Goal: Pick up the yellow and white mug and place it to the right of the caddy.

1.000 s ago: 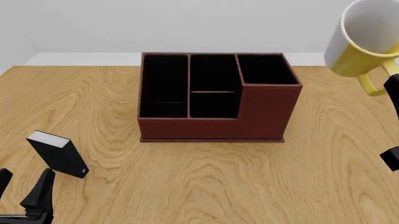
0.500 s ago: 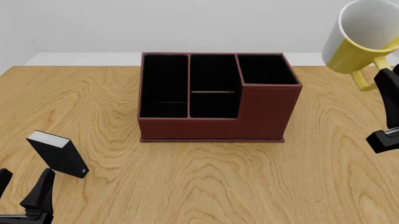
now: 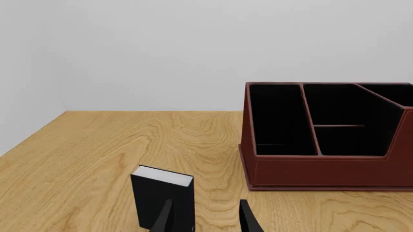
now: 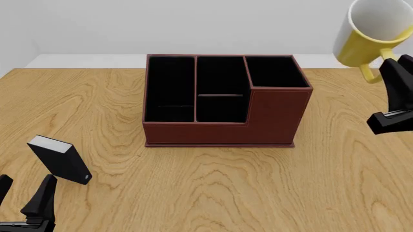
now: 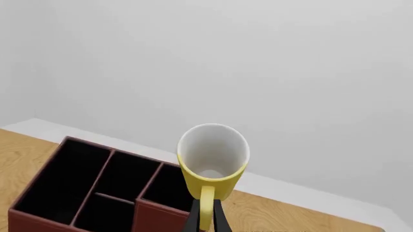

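Note:
The yellow and white mug (image 4: 373,34) hangs in the air, tilted, above and to the right of the caddy's back right corner. My right gripper (image 4: 387,67) is shut on its yellow handle. In the right wrist view the mug (image 5: 212,162) shows its white inside, with the handle pinched in the right gripper (image 5: 206,220). The reddish-brown caddy (image 4: 258,121) stands mid-table, its three black compartments empty; it also shows in both wrist views (image 3: 322,169) (image 5: 90,188). My left gripper (image 4: 22,199) (image 3: 205,220) rests open at the front left, holding nothing.
A small black block with a white edge (image 4: 58,159) (image 3: 161,195) stands near the front left corner, just ahead of the left gripper. The wooden table (image 4: 348,183) ends at a white wall behind the caddy.
The right gripper has lifted the mug higher and carried it slightly left toward the caddy. More of the right arm now shows at the right edge. The left arm has not moved.

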`<state>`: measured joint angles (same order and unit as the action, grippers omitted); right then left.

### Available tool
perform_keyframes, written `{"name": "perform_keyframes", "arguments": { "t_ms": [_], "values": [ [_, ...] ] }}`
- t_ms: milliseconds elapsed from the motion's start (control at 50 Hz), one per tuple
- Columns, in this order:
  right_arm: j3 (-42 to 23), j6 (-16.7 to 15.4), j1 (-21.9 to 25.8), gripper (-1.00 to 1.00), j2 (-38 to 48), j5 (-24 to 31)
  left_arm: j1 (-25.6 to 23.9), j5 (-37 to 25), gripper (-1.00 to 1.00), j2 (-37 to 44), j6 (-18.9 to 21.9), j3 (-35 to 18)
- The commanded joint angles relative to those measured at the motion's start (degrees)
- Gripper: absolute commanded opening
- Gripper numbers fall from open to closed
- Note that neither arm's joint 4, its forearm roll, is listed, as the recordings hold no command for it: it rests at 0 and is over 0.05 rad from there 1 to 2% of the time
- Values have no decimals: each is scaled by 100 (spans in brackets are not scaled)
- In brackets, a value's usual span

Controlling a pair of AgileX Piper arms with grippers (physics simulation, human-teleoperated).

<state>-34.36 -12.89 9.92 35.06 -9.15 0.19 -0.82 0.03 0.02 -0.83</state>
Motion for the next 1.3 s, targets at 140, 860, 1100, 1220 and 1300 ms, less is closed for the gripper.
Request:
{"name": "perform_keyframes", "arguments": {
  "t_ms": [140,860,1100,1220,1300],
  "values": [
    [167,157,-272,-100,-78,-73,-2,-1,100,0,0,0],
    [673,330,-756,-100,157,-461,0,2,100,0,1,0],
    [868,387,-812,-100,501,-801,0,-3,100,0,-4,0],
    [879,393,-849,-100,547,-833,0,2,100,0,-5,0],
    [857,402,-891,-100,525,-795,0,-1,100,0,0,0]
  ]
}}
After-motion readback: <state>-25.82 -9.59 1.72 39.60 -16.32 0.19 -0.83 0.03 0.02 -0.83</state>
